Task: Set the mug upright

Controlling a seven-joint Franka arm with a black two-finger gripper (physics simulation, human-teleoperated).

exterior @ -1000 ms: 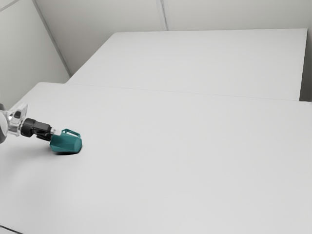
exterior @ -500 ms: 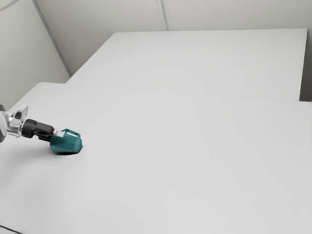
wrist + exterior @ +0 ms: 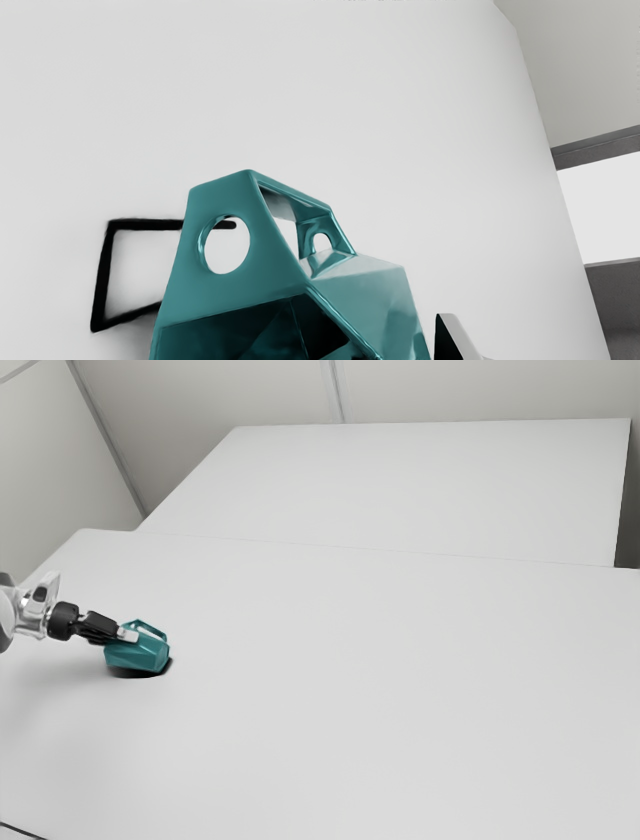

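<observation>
Teal mug (image 3: 138, 654) tilts on its side, handle uppermost, at the left of the exterior frame on a white table (image 3: 400, 700). A black gripper (image 3: 128, 635) meets it; whether its grip is wide or closed cannot be told.

Teal mug (image 3: 140, 655) on its side

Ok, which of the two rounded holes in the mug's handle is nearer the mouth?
The full circle, cut in the handle's flat face beside the mug's dark mouth; the other, farther back, looks smaller.
</observation>
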